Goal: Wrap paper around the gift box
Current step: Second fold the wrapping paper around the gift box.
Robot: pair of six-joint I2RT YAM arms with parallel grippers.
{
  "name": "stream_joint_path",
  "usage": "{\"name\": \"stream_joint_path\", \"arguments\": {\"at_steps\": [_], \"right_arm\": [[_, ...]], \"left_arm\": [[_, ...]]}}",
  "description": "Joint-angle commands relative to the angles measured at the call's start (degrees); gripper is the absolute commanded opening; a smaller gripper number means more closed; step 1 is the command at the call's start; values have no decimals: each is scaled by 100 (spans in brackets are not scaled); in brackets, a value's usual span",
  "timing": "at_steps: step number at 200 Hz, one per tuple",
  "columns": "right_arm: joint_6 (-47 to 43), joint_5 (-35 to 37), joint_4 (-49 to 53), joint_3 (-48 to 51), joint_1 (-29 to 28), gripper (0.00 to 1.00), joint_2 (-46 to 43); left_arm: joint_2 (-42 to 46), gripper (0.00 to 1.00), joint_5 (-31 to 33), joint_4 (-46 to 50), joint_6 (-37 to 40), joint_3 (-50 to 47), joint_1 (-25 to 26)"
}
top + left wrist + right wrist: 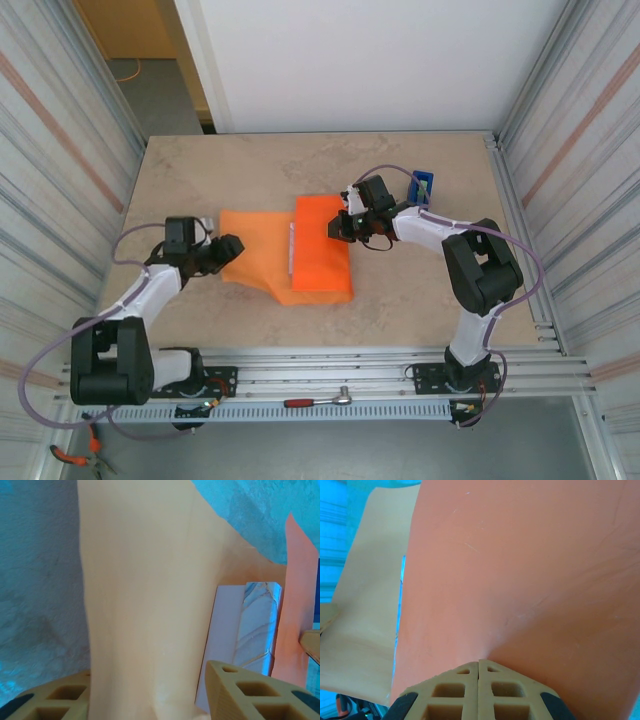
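Side-folding step. The left tool (233, 249), at the paper's (262, 262) nine o'clock edge, is spread, its fingers (235, 690) either side of the raised left flap (135, 605). The centre right flap (322, 250) lies folded over, seemingly hiding the gift box. The right tool (337, 227), at three o'clock, is pressed together, holding down that flap. Next: clamp the left flap and draw it toward three o'clock.

The beige marbled bench (200, 170) carries the orange paper (250, 262) at its centre, partly folded over. A blue tape dispenser (425, 186) stands near the far right corner.
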State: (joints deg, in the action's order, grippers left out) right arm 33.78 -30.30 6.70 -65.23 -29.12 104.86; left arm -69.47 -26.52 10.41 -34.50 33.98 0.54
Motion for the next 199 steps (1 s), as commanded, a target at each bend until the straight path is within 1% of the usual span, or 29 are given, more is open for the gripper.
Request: {"name": "stream_joint_path", "arguments": {"at_steps": [1, 27, 48, 101, 136, 157, 182, 199], "right_arm": [[-100, 247, 374, 288, -50, 0, 252], [-82, 235, 349, 288, -49, 0, 268], [-82, 225, 347, 278, -50, 0, 290], [-79, 220, 338, 303, -49, 0, 288], [-61, 227, 299, 327, -49, 0, 284], [-56, 226, 294, 344, -53, 0, 285], [-38, 210, 280, 343, -60, 0, 303], [-22, 217, 270, 343, -65, 0, 305]], "left_arm": [[334, 46, -53, 406, 85, -24, -147], [458, 37, -264, 556, 161, -21, -348], [513, 28, -304, 621, 196, -20, -362], [566, 0, -503, 690, 267, 17, -365], [719, 0, -782, 644, 271, 165, -358], [895, 0, -917, 567, 202, 240, -245], [1090, 0, -942, 334, 22, 287, 130], [1134, 0, -887, 171, -155, 341, 505]]}}
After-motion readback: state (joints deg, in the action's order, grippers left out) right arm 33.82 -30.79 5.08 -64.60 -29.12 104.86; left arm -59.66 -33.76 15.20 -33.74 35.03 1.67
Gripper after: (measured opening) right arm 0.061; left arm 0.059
